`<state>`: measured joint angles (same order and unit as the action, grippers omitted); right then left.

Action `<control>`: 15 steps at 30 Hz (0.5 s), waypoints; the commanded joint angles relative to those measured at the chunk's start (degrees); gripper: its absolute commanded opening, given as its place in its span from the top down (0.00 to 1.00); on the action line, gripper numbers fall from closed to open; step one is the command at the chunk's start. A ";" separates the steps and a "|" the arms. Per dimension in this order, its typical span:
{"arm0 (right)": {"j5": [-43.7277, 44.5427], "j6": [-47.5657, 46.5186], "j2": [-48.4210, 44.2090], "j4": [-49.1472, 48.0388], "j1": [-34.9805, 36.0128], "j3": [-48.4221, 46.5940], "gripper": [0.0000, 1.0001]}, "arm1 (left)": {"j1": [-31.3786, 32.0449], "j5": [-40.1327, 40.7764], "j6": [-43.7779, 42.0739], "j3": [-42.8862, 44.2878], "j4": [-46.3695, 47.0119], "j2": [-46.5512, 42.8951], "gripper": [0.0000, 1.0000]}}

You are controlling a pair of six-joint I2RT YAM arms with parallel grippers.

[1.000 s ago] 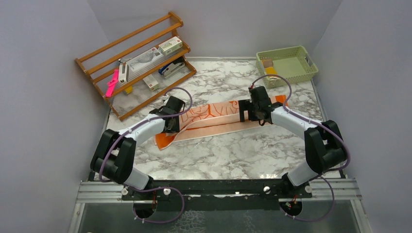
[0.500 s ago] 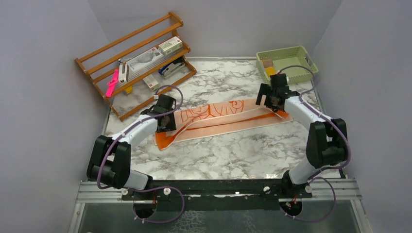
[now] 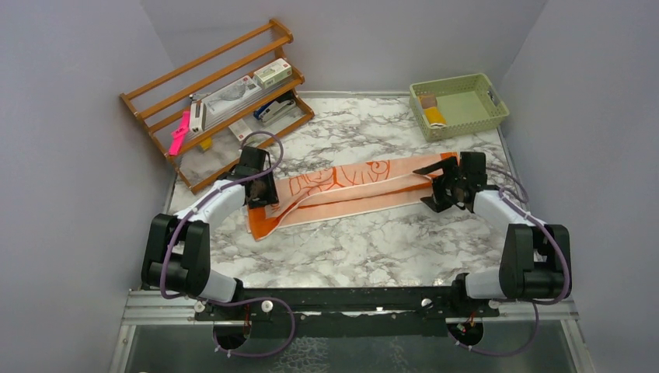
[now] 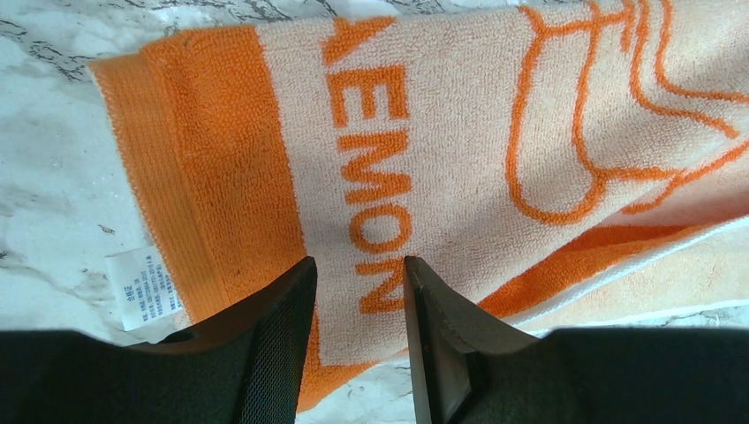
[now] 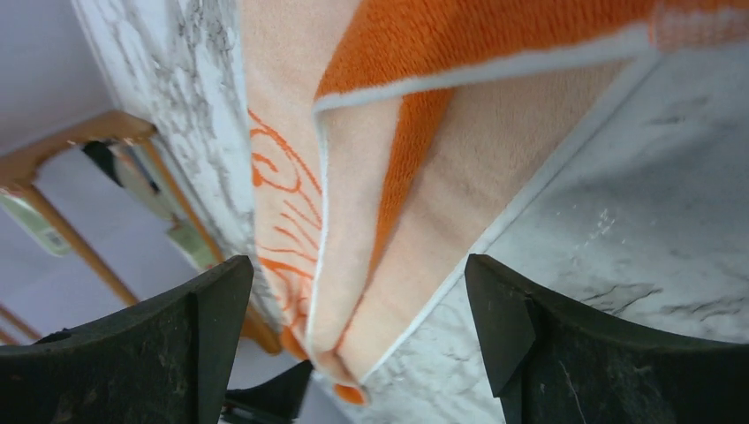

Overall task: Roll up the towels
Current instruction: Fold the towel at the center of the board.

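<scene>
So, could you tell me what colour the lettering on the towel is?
The lettering is orange on pale peach, clearest in the left wrist view.

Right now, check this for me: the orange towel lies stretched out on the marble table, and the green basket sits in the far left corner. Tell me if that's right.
One thing is wrong: the green basket sits in the far right corner, not the left, as the top external view shows. The orange towel does lie stretched out on the marble table.
</scene>
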<state>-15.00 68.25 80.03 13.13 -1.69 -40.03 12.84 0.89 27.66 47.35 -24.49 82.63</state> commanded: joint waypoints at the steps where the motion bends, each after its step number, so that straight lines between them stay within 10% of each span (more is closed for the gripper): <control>1: -3.43 19.66 -3.80 -5.02 -0.15 2.84 0.09 | -1.05 -3.04 -0.94 -0.08 1.87 -0.33 0.56; 15: 6.69 24.65 -4.20 -3.15 -4.16 5.10 0.25 | -2.27 -5.28 -1.44 -0.34 2.41 0.04 0.56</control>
<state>-11.35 90.91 74.37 11.90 -4.32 -35.53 11.18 -2.42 27.20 47.33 -23.16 82.63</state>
